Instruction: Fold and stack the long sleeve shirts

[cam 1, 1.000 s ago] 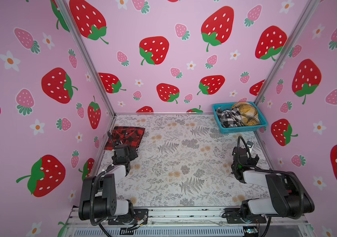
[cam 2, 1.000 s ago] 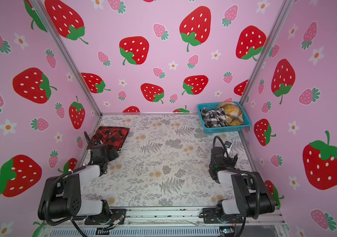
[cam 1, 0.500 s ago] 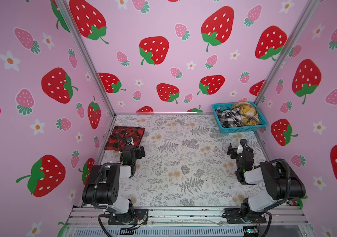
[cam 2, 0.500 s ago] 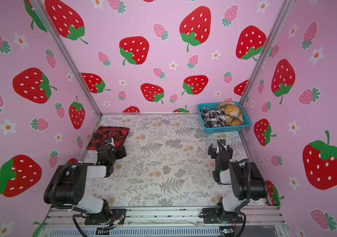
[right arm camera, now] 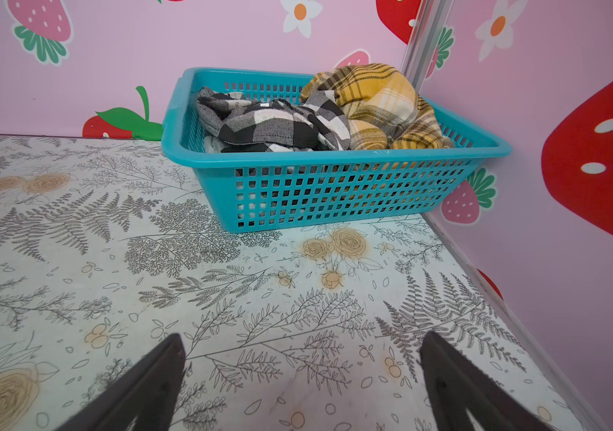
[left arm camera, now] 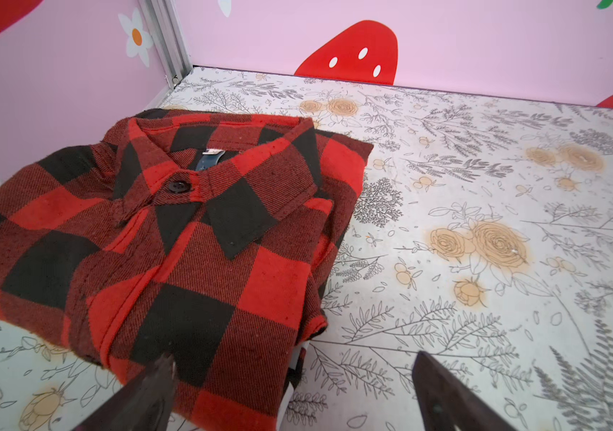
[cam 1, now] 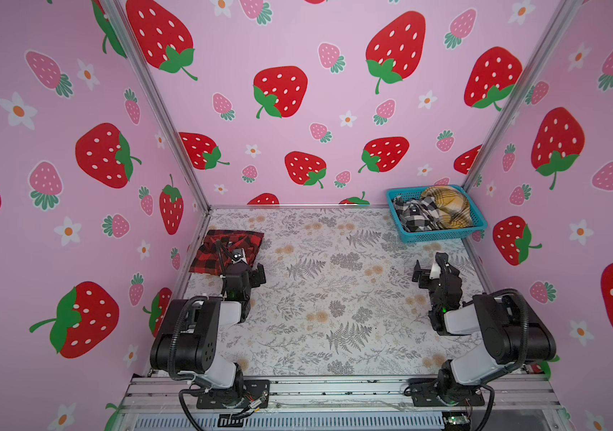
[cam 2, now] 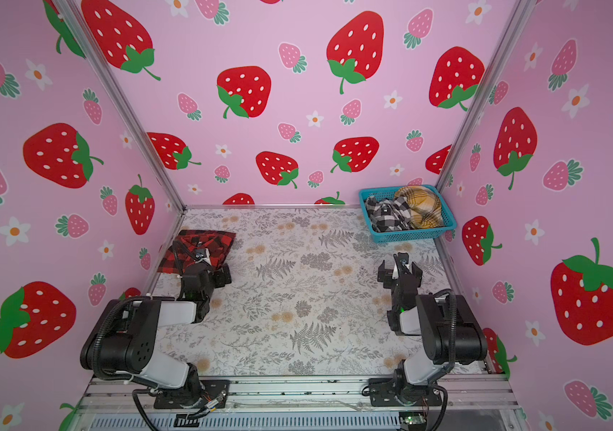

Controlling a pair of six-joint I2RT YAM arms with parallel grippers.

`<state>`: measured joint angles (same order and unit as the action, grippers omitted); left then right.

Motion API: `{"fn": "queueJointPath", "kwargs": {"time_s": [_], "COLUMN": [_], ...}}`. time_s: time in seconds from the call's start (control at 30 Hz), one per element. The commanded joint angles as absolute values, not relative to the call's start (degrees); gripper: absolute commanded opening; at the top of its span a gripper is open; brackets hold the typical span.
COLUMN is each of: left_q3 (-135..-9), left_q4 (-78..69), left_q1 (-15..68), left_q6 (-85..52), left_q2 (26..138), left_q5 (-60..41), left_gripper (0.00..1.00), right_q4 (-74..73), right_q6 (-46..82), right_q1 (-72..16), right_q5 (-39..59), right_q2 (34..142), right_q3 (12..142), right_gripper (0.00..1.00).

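Observation:
The red-and-black shirt (left arm camera: 170,239) lies folded, collar up, at the table's far left (cam 1: 223,246). My left gripper (left arm camera: 293,364) stands open just in front of the shirt's near edge; one finger (left arm camera: 155,388) hangs over the cloth and holds nothing. In both top views it sits at the shirt's near corner (cam 1: 243,270). A black-and-white shirt (right arm camera: 271,127) and a mustard-yellow shirt (right arm camera: 376,104) lie crumpled in the teal basket (right arm camera: 335,194). My right gripper (right arm camera: 303,341) is open and empty above bare table, short of the basket (cam 1: 430,266).
The basket (cam 1: 435,235) stands in the far right corner against the pink strawberry walls. Metal posts mark both back corners. The arm bases sit on an aluminium rail (cam 1: 335,388) along the front edge. Floral table (cam 1: 335,298) stretches between the arms.
Both arms have moved their elbows forward and inward from a drawn-back pose. The grippers stay open near the same spots. The red shirt has not moved.

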<state>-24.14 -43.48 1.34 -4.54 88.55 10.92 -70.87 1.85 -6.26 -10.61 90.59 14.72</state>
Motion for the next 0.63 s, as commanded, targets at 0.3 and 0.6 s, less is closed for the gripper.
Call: {"fn": "queueJointPath", "kwargs": {"time_s": [0.3, 0.6], "left_q3": [-25.2, -24.6], "left_q4": [-45.1, -45.7], "left_q1": [1.2, 0.9], "left_q6": [-3.6, -3.7], "left_q2": [88.6, 88.3], "left_q5": [11.6, 10.4], "left_gripper": [0.99, 0.99], "right_q4": [-72.1, -72.1], "right_q6": [1.1, 1.1], "right_q1": [-6.7, -6.7], "right_q5": [-10.3, -10.2], "right_q2": [90.0, 90.0], "right_q3": [15.1, 15.1], "right_gripper": [0.99, 0.99]}}
